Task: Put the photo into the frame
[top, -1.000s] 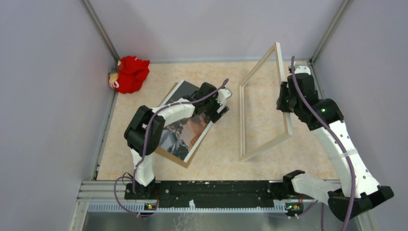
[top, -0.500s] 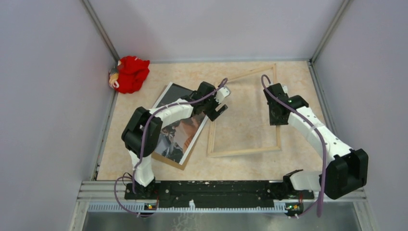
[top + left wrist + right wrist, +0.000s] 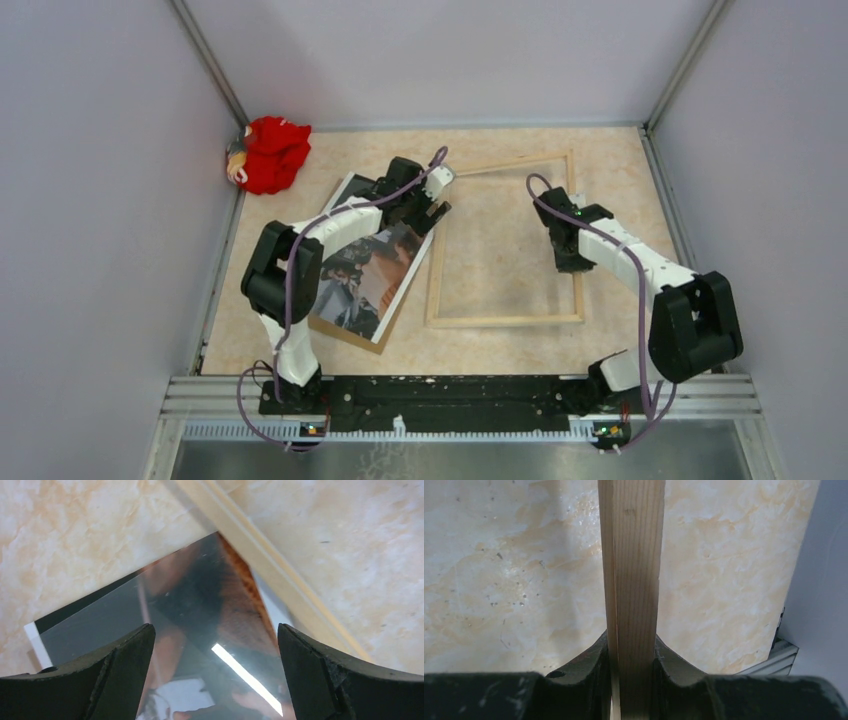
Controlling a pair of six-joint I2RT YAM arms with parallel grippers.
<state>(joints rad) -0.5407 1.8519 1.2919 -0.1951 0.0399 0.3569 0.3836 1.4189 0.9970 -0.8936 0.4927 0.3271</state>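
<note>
The glossy photo (image 3: pixel 362 285), likely thin, floppy and slippery, lies just left of the flat frame (image 3: pixel 505 321), whose right rail the right gripper (image 3: pixel 570 262) clamps, so the wide-open left gripper (image 3: pixel 432 210) should nip its corner.

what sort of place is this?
Probably a lab test cell: plain grey partition walls box in a marbled beige tabletop, and two white-and-black robot arms are bolted to a black rail.

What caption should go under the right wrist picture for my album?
Right gripper shut on a pale wood rail of the frame, marbled table behind.
</note>
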